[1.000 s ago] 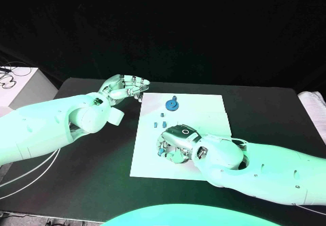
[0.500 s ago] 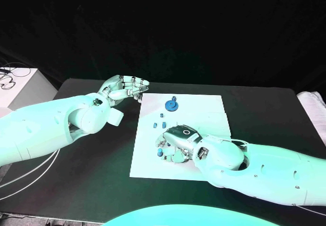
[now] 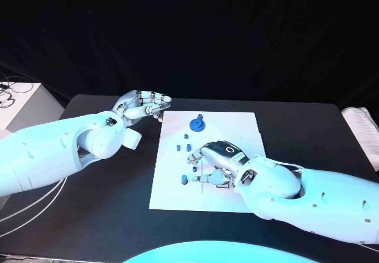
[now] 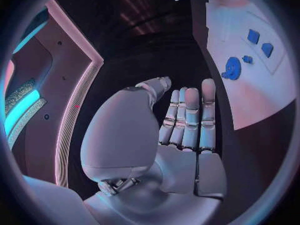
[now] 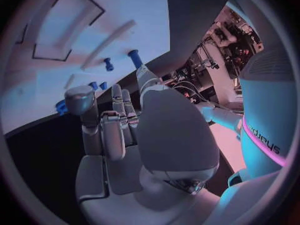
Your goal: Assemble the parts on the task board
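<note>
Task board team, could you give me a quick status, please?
Left hand open, off the board's far left corner. Right hand open, above the task board. Round blue part untouched.

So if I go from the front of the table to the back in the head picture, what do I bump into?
Front edge of the task board → right hand → two small blue parts → round blue part → left hand, off the board's far left corner.
</note>
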`<move>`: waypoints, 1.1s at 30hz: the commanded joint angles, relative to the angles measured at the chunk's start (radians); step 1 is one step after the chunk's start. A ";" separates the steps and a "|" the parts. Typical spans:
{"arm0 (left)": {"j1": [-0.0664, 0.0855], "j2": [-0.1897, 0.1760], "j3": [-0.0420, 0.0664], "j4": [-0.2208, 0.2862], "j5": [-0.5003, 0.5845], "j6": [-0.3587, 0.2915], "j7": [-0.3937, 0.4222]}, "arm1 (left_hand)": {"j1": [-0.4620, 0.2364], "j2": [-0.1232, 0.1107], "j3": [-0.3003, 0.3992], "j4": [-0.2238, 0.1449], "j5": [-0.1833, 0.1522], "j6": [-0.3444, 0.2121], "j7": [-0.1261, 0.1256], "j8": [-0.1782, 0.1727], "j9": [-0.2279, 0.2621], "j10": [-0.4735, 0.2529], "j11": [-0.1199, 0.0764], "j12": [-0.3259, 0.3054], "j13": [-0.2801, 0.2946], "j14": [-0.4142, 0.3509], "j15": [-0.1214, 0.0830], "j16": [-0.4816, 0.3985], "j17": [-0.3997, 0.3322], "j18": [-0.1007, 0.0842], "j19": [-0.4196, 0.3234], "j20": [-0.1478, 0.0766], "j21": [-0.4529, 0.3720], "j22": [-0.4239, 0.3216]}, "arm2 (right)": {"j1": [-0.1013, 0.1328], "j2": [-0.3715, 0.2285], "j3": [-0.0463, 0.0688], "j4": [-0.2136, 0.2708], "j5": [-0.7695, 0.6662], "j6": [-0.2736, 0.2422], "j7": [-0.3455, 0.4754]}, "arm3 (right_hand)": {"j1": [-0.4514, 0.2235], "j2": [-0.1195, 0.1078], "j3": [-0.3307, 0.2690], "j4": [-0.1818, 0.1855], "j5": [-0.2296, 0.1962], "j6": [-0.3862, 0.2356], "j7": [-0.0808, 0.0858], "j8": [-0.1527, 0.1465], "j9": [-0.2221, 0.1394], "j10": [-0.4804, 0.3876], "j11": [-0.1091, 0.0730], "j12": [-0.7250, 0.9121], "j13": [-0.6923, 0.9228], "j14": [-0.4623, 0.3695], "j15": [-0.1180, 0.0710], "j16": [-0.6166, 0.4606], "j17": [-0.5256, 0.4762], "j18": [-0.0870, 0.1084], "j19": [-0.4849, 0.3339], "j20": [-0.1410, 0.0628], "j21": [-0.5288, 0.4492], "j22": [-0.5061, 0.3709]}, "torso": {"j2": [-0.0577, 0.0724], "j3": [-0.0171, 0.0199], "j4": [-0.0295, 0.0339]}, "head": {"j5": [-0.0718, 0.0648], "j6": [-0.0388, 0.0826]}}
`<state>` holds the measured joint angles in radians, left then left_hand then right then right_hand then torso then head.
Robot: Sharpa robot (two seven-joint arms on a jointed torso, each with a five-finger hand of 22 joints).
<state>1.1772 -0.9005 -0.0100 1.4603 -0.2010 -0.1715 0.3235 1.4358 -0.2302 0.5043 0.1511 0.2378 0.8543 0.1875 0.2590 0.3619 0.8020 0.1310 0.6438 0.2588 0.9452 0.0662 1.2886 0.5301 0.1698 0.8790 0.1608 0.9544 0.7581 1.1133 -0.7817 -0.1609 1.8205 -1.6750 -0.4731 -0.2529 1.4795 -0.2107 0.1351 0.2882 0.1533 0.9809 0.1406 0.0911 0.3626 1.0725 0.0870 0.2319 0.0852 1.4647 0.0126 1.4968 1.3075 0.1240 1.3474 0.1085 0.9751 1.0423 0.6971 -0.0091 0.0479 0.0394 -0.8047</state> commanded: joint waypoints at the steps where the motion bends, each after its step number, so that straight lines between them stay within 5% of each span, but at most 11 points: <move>1: -0.002 -0.003 0.000 0.004 0.009 0.016 0.004 | 0.007 0.002 -0.006 0.002 0.002 -0.007 0.000 0.005 -0.001 -0.006 0.003 -0.005 -0.002 -0.001 0.001 0.003 -0.001 0.014 0.007 0.003 -0.006 -0.001 | 0.030 -0.053 0.004 0.013 0.242 -0.053 0.039 | 0.003 0.008 0.006 0.000 0.006 0.012 0.016 0.009 0.001 0.065 -0.002 0.045 0.017 0.065 -0.007 0.000 0.086 -0.004 0.012 -0.004 0.016 0.016 | -0.002 -0.0007 -0.0048 | -0.023 0.010; 3: -0.003 -0.006 0.000 0.006 0.010 0.015 0.004 | 0.007 0.002 -0.006 0.002 0.002 -0.007 0.000 0.005 -0.001 -0.006 0.003 -0.005 -0.002 -0.001 0.001 0.003 -0.001 0.014 0.007 0.003 -0.006 -0.001 | 0.054 -0.102 0.005 0.019 0.349 -0.032 0.036 | -0.005 0.011 0.011 0.000 0.005 0.030 0.010 0.023 0.005 0.147 -0.016 0.099 0.045 0.067 -0.016 0.004 0.094 -0.006 0.021 -0.009 0.035 0.034 | -0.003 -0.0016 -0.0080 | -0.031 0.014; 6: -0.006 -0.009 -0.001 0.011 0.011 0.014 0.004 | 0.007 0.002 -0.006 0.002 0.002 -0.007 0.000 0.005 -0.001 -0.006 0.003 -0.005 -0.002 -0.001 0.001 0.003 -0.001 0.014 0.007 0.003 -0.006 -0.001 | 0.079 -0.170 0.005 0.028 0.467 0.003 0.019 | -0.062 -0.001 -0.018 -0.002 0.032 0.048 -0.022 0.060 0.021 0.230 -0.053 0.288 0.198 0.073 -0.047 0.014 0.114 -0.015 0.039 -0.039 0.073 0.073 | -0.007 -0.0024 -0.0115 | -0.050 0.018; 7: -0.007 -0.010 -0.001 0.013 0.012 0.013 0.004 | 0.007 0.002 -0.006 0.002 0.002 -0.007 0.000 0.005 -0.001 -0.006 0.003 -0.005 -0.002 -0.001 0.001 0.003 -0.001 0.014 0.007 0.003 -0.006 -0.001 | 0.084 -0.194 0.005 0.032 0.500 0.015 0.010 | -0.066 0.009 -0.030 -0.008 0.042 0.036 -0.029 0.088 0.034 0.176 -0.059 0.481 0.415 0.075 -0.052 0.016 0.118 -0.017 0.045 -0.046 0.085 0.089 | -0.008 -0.0026 -0.0125 | -0.056 0.018; 8: -0.008 -0.011 -0.001 0.015 0.012 0.013 0.004 | 0.007 0.002 -0.006 0.002 0.002 -0.007 0.000 0.005 -0.001 -0.006 0.003 -0.005 -0.002 -0.001 0.001 0.003 -0.001 0.014 0.007 0.003 -0.006 -0.001 | 0.089 -0.216 0.005 0.036 0.527 0.028 -0.001 | -0.088 0.021 -0.041 -0.009 0.043 0.029 -0.026 0.110 0.047 0.209 -0.064 0.726 0.704 0.078 -0.062 0.021 0.129 -0.024 0.052 -0.041 0.097 0.104 | -0.009 -0.0028 -0.0136 | -0.060 0.018; 9: -0.010 -0.012 -0.001 0.017 0.012 0.013 0.004 | 0.007 0.002 -0.006 0.002 0.002 -0.007 0.000 0.005 -0.001 -0.006 0.003 -0.005 -0.002 -0.001 0.001 0.003 -0.001 0.014 0.007 0.003 -0.006 -0.001 | 0.092 -0.238 0.005 0.040 0.548 0.041 -0.012 | -0.109 0.027 -0.053 -0.003 0.040 0.028 -0.031 0.129 0.058 0.265 -0.063 0.900 0.915 0.082 -0.049 0.030 0.148 -0.021 0.059 -0.051 0.113 0.121 | -0.010 -0.0028 -0.0143 | -0.065 0.018; 13: -0.014 -0.014 -0.001 0.023 0.013 0.012 0.005 | 0.007 0.002 -0.006 0.002 0.002 -0.007 0.000 0.005 -0.001 -0.006 0.003 -0.005 -0.002 -0.001 0.001 0.003 -0.001 0.014 0.007 0.003 -0.006 -0.001 | 0.098 -0.296 0.001 0.055 0.573 0.070 -0.047 | -0.147 0.049 -0.082 0.003 0.043 0.029 -0.037 0.171 0.088 0.434 -0.063 1.257 1.372 0.100 -0.056 0.063 0.232 -0.036 0.086 -0.050 0.178 0.183 | -0.012 -0.0021 -0.0169 | -0.077 0.018; 19: -0.020 -0.014 -0.001 0.025 0.015 0.012 0.006 | 0.007 0.002 -0.006 0.002 0.002 -0.007 0.000 0.005 -0.001 -0.006 0.003 -0.005 -0.002 -0.001 0.001 0.003 -0.001 0.014 0.007 0.003 -0.006 -0.001 | 0.095 -0.378 -0.011 0.086 0.513 0.102 -0.126 | -0.202 0.055 -0.128 0.005 0.035 0.025 -0.039 0.190 0.101 0.483 -0.063 1.322 1.464 0.106 -0.056 0.074 0.263 -0.045 0.101 -0.049 0.221 0.226 | -0.016 -0.0018 -0.0192 | -0.096 0.018; 21: -0.022 -0.013 -0.001 0.024 0.015 0.012 0.006 | 0.007 0.002 -0.006 0.002 0.002 -0.007 0.000 0.005 -0.001 -0.006 0.003 -0.005 -0.002 -0.001 0.001 0.003 -0.001 0.014 0.007 0.003 -0.006 -0.001 | 0.092 -0.389 -0.015 0.092 0.484 0.106 -0.146 | -0.215 0.061 -0.155 0.005 0.062 0.024 -0.040 0.194 0.104 0.484 -0.063 1.324 1.466 0.106 -0.057 0.074 0.263 -0.046 0.102 -0.049 0.226 0.232 | -0.016 -0.0018 -0.0206 | -0.099 0.018; 33: -0.025 -0.015 -0.001 0.021 0.017 0.013 0.006 | 0.006 0.002 -0.007 0.003 0.001 -0.007 0.000 0.006 -0.001 -0.006 0.003 -0.005 -0.002 -0.002 0.002 0.003 -0.001 0.014 0.006 0.004 -0.007 -0.001 | 0.037 -0.381 -0.026 0.115 0.361 0.088 -0.259 | -0.268 0.068 -0.245 0.008 0.088 0.034 -0.046 0.210 0.111 0.496 -0.068 1.336 1.482 0.106 -0.060 0.074 0.263 -0.049 0.107 -0.052 0.242 0.252 | -0.015 -0.0032 -0.0204 | -0.099 0.013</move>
<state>1.1532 -0.9157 -0.0117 1.4796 -0.1922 -0.1714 0.3225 1.4358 -0.2302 0.5022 0.1532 0.2378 0.8543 0.1874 0.2590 0.3618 0.8006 0.1323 0.6438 0.2574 0.9452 0.0662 1.2886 0.5301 0.1698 0.8790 0.1608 0.9544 0.7581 1.1537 -1.1664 -0.1866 1.9326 -1.2492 -0.3946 -0.4548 1.2201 -0.1432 -0.1062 0.2955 0.2382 1.0131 0.0976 0.2977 0.4728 1.4647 0.0230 1.5632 1.3082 1.4664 -0.0433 1.5673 1.3074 0.0920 1.4486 0.0574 1.2129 1.2948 0.6811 -0.0109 0.0269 -0.0600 -0.7912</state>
